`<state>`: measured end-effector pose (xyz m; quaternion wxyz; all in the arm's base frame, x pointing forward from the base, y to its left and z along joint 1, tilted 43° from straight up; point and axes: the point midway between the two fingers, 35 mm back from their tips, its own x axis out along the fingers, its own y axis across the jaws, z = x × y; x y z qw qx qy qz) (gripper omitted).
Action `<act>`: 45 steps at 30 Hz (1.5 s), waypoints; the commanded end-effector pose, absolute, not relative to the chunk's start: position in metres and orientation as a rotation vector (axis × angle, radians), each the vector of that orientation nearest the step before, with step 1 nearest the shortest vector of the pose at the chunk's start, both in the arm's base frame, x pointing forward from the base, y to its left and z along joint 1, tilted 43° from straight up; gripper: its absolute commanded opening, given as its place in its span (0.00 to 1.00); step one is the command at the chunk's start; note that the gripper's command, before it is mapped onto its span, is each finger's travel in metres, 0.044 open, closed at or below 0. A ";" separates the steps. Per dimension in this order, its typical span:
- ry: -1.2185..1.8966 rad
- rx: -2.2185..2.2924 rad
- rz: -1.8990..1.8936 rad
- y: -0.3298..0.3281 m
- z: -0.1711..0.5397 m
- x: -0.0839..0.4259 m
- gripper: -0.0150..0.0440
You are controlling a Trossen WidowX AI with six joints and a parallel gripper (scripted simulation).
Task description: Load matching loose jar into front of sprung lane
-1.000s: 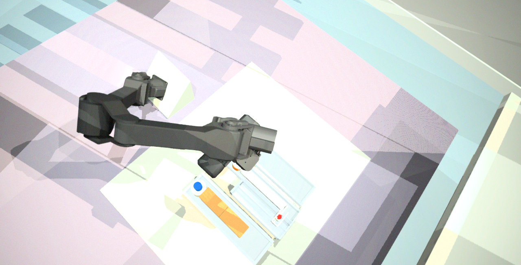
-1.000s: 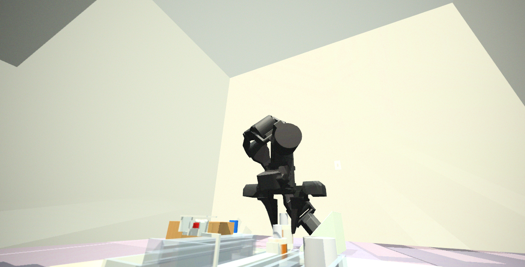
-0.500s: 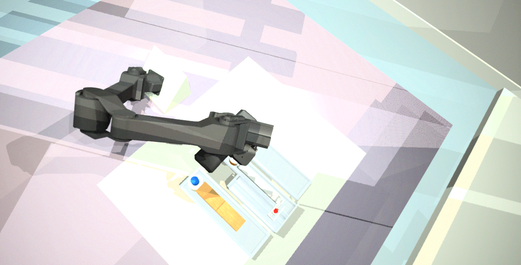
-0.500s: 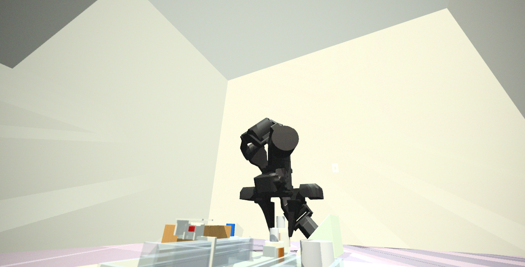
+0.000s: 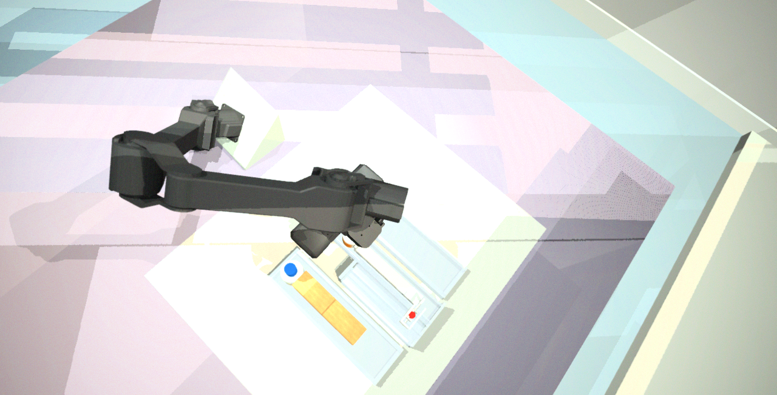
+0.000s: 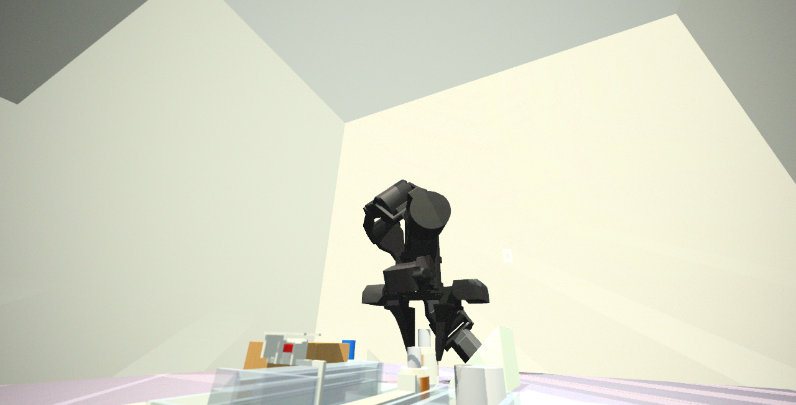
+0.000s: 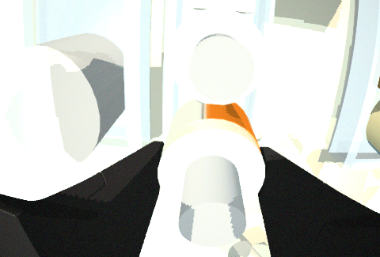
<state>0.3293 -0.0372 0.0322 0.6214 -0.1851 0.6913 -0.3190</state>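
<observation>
From my station, the wrist view gave me the hold: the jaws were pinching a capped jar (image 7: 211,166) (image 6: 430,366), one of the fingers (image 6: 403,325) on either side of it. An orange patch showed low on its body, facing the lane. It stood about upright, just in front of a second jar (image 7: 222,69) (image 6: 411,377), which sat between the clear rails of the lane. I couldn't tell whether the two touched, or whether the held one was down on the lane floor.

My top view couldn't settle that, since the arm (image 5: 238,192) (image 6: 423,235) covered both jars apart from an orange sliver beside the wrist. It did show me what the wrist view missed: a blue-capped jar (image 5: 289,269) (image 6: 350,349) at one end of a neighbouring tray (image 5: 380,357), with wooden blocks (image 5: 342,319) (image 6: 328,351) in line behind it, all over the white bench (image 5: 206,311). A white bracket with a red mark (image 5: 411,315) (image 6: 287,348) stood farther along the lanes.

The exterior view had the big white cylinder (image 6: 479,384) (image 7: 75,103) in its foreground; in the wrist view it was at the picture's left, and from above I couldn't make it out. Only the exterior caught the wall plate (image 6: 507,255).
</observation>
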 end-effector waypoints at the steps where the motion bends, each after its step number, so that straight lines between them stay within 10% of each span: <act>1: 1.564 -0.427 -0.739 -0.038 0.034 0.334 0.25; 45: 1.564 -0.427 -0.740 -0.043 0.030 0.335 0.25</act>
